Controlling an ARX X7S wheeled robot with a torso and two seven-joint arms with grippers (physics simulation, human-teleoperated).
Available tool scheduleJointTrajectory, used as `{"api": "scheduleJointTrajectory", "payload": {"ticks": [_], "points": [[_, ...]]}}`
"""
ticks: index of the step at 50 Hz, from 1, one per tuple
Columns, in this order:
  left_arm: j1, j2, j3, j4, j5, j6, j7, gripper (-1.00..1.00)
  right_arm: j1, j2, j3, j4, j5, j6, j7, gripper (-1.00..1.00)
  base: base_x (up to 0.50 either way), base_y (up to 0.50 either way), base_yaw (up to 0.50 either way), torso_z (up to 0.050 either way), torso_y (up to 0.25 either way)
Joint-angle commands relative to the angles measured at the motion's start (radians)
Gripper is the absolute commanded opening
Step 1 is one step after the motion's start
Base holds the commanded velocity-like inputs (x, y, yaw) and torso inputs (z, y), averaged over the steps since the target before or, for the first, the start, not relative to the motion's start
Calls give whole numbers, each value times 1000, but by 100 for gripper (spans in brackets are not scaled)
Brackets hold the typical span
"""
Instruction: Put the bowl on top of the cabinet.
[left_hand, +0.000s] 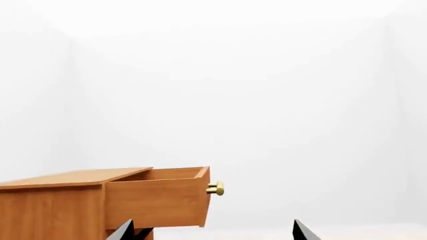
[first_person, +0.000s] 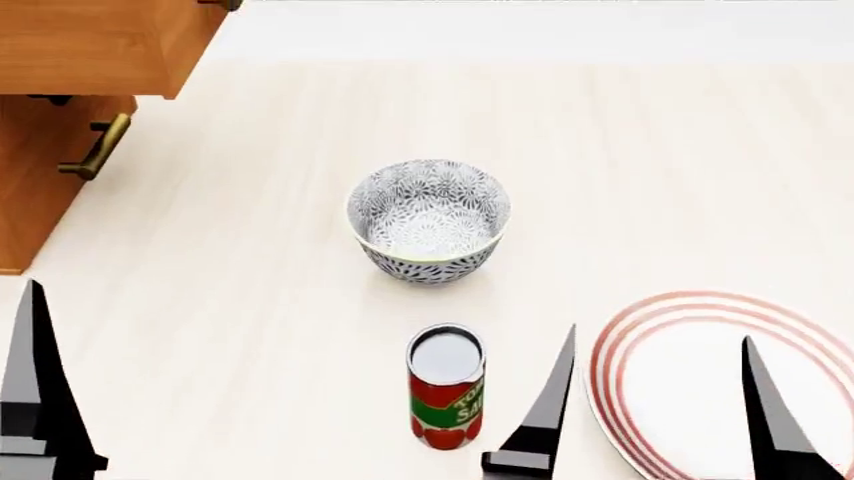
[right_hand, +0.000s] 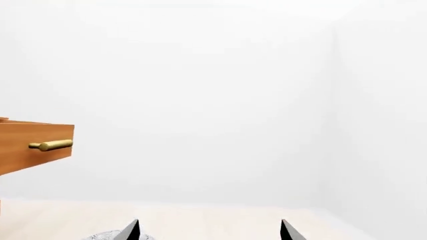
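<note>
The bowl (first_person: 429, 221) is seen upright on the pale surface (first_person: 641, 170), ahead of both grippers and untouched by either. It lies well beyond the right gripper (first_person: 657, 400) and toward its left side, with a red-labelled can (first_person: 446, 387) standing between the bowl and the near edge, just left of the right gripper's left finger. A plate (first_person: 727, 385) with red rings is seen under and between the right fingers (first_person: 547, 405), which are spread wide apart and hold nothing.

Only one finger of the left gripper (first_person: 34, 385) is shown in the head view; in the left wrist view two dark tips (left_hand: 303, 231) are seen far apart, so the left gripper (left_hand: 212, 232) is open and empty.

The cabinet (first_person: 60, 110) is placed ahead of the left fingers and slightly to their left, well apart from the bowl. Its top drawer (left_hand: 160, 197) is pulled out, with a brass handle (left_hand: 215, 188) on its front; a second handle (first_person: 94, 148) is seen lower on the cabinet. In the right wrist view, the drawer front (right_hand: 33, 145) and a sliver of the bowl's rim (right_hand: 107, 235), beside the right gripper (right_hand: 210, 232), are shown.
</note>
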Motion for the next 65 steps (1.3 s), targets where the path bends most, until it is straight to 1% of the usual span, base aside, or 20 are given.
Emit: {"api": "scheduleJointTrajectory", "payload": {"ticks": [1, 9, 23, 33, 37, 40, 42, 43, 45, 50, 65], "points": [[-17, -23, -1, 45, -34, -35, -31, 100, 5, 18, -14, -29, -17, 24, 15, 100, 500, 0, 0, 0, 0], [-21, -75, 22, 45, -80, -27, -96, 100, 6, 23, -15, -31, -12, 26, 22, 100, 500, 0, 0, 0, 0], [-28, -133, 44, 44, -137, -20, -164, 100, 6, 31, -15, -36, -1, 31, 31, 100, 500, 0, 0, 0, 0], [-36, -202, 74, 44, -190, -1, -247, 100, 7, 36, -17, -40, 5, 37, 39, 100, 500, 0, 0, 0, 2], [-38, -219, 83, 43, -208, 7, -270, 100, 0, 35, -11, -30, 14, 10, 44, 100, 500, 0, 0, 0, 0], [-43, -239, 91, 44, -225, 12, -293, 100, -3, 31, -3, -33, 27, -9, 47, 100, 13, 0, 0, 0, 0], [-49, -258, 99, 45, -241, 16, -317, 100, 5, 45, -26, -31, -8, 21, 52, 100, 0, 0, 0, 0, 0], [-50, -268, 103, 45, -248, 19, -328, 100, 3, 40, -19, -31, 4, 16, 53, 100, 0, 137, 0, 0, 0], [-51, -279, 110, 42, -256, 24, -341, 100, 10, 50, -38, -31, -22, 38, 56, 100, 0, 482, 0, 0, 0], [-62, -308, 127, 42, -280, 32, -378, 100, 9, 51, -38, -35, -16, 39, 57, 100, 0, 500, 0, 0, 0], [-64, -333, 147, 25, -292, 67, -403, 100, 10, 63, -45, -43, 1, 44, 66, 100, 0, 500, 0, 0, 0]]}}
